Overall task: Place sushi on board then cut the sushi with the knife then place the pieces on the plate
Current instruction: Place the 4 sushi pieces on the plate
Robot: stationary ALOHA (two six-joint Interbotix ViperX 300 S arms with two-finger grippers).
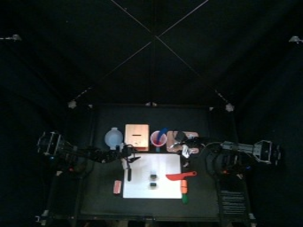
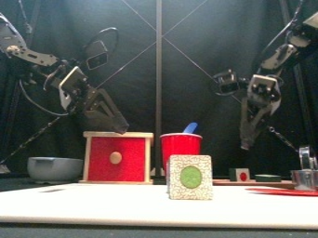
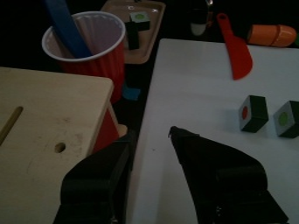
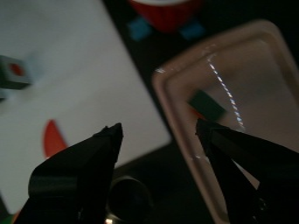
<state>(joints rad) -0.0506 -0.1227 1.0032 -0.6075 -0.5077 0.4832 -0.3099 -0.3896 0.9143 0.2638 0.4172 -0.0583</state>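
Booth of black curtains [image 1: 151, 53] round a black table [image 1: 101, 206], w/ a white board [image 1: 160, 164] at centre front. Task looks well along: the sushi is already cut, and the red knife [image 3: 237, 48] lies flat on the board, released. On the pink tray [image 4: 260, 83], behind the board and just beside the red cup [image 3: 82, 44], sit two sushi pieces [image 4: 211, 103]. Left to move: two sushi pieces [image 3: 253, 114], standing side by side on the board towards its front edge.

Both arms are empty. The left gripper [image 3: 149, 136] hangs over the wooden box [image 2: 118, 158] edge, jaws part open. The right gripper [image 4: 158, 127] is over the tray's rim, jaws wide apart.

Views differ. Top view gives the layout, but the tray's contents are too small to read. Both wrist views show sushi on the tray. Front view shows just one piece face-on, green centre, prob. hiding its neighbour, & both grippers raised clear of the table.
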